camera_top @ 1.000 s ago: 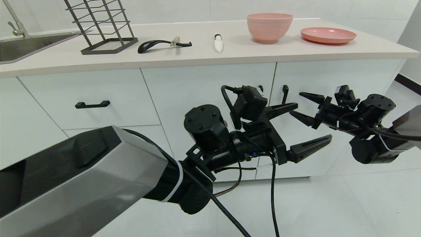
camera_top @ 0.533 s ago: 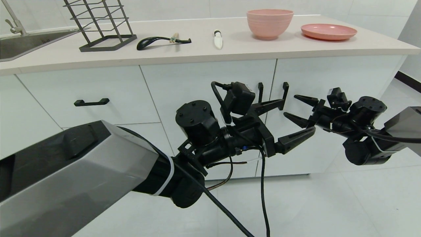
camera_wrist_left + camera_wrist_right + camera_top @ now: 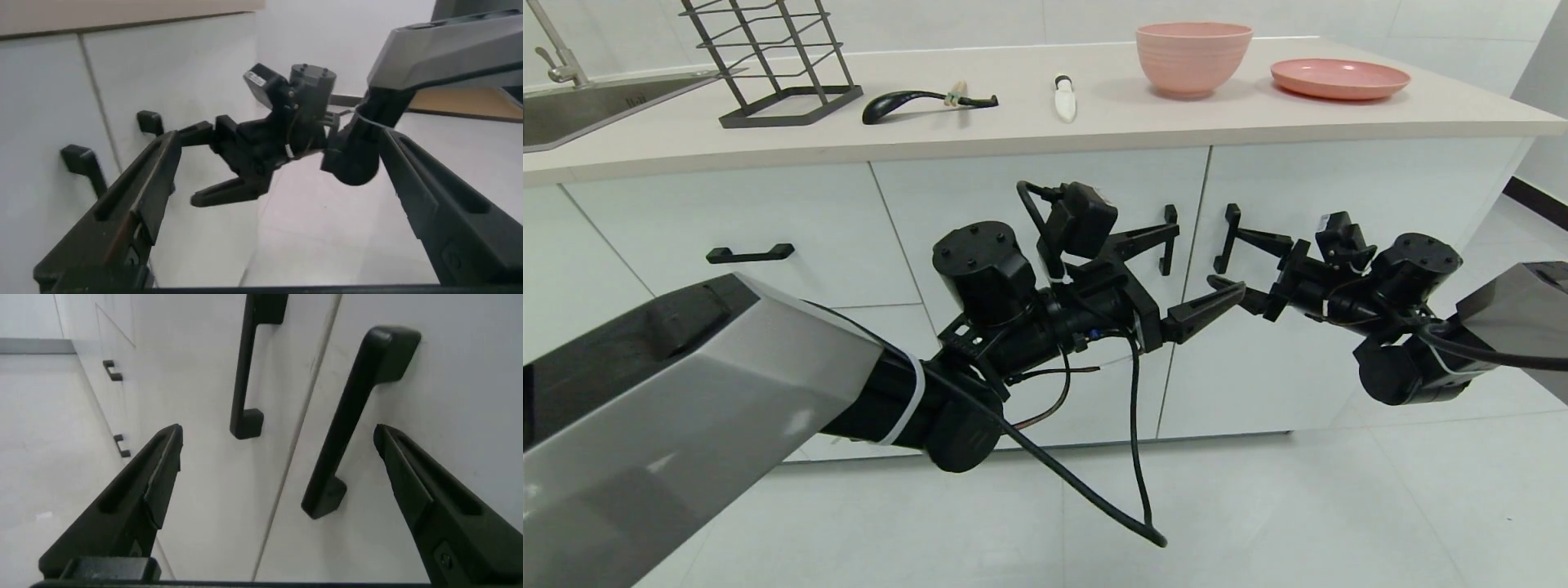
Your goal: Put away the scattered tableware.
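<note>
Recording all tableware as lying on the table [image 3: 1013,135] along the upper frame: bowl [image 3: 1192,57] and plate [image 3: 1339,78] at upper right, white utensil [image 3: 1064,102] at top centre, black spoon [image 3: 907,104] farther left, next to the rack [image 3: 768,65], with the sink [image 3: 588,114] at upper left. Noting nothing gripped.

Finding the left end effector [image 3: 1209,260] released, fingers spread, hanging mid-frame before the cabinet doors [image 3: 1029,212], well below the tableware. Finding the right end effector [image 3: 1227,258] likewise released, facing the paired handles [image 3: 359,425] at centre frame. Seeing both handles framed between its fingers in the right wrist view, without visible contact.

Judging this placement as preparing to pull a door open, presumably readying storage for the pieces above. Judging the task as barely begun.

Flagging both end effectors as sitting very near each other, risking a clash. Advising closing squarely on one handle only, not across the pair.
</note>
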